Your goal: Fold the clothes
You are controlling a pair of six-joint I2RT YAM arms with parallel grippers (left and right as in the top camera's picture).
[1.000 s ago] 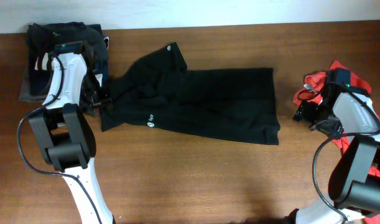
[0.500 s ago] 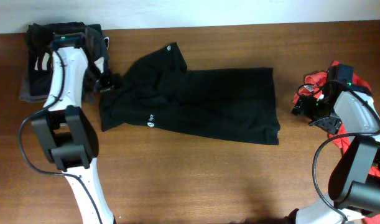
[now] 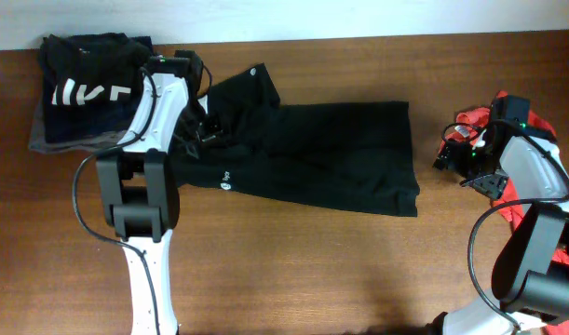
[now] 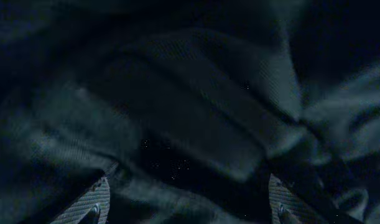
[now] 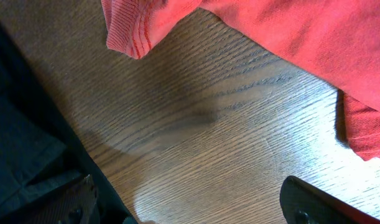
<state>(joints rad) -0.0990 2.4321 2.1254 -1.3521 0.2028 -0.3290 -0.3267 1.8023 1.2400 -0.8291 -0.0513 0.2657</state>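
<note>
Left claw (image 3: 208, 127), shifted from the black garment's (image 3: 312, 158) 9 o'clock edge inward over its left part, spread wide over cloth; right claw (image 3: 450, 155) wide at 3 o'clock beside orange-red shirt (image 3: 535, 126); both lie unfolded on worktop (image 3: 312, 270), folding seemingly hardly begun.

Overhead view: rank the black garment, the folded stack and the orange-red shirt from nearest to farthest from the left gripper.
1. The black garment: spread mid-scene, directly under the left gripper.
2. The folded stack: in the far left corner, a short way off.
3. The orange-red shirt: at the right edge, clearly farthest.
</note>
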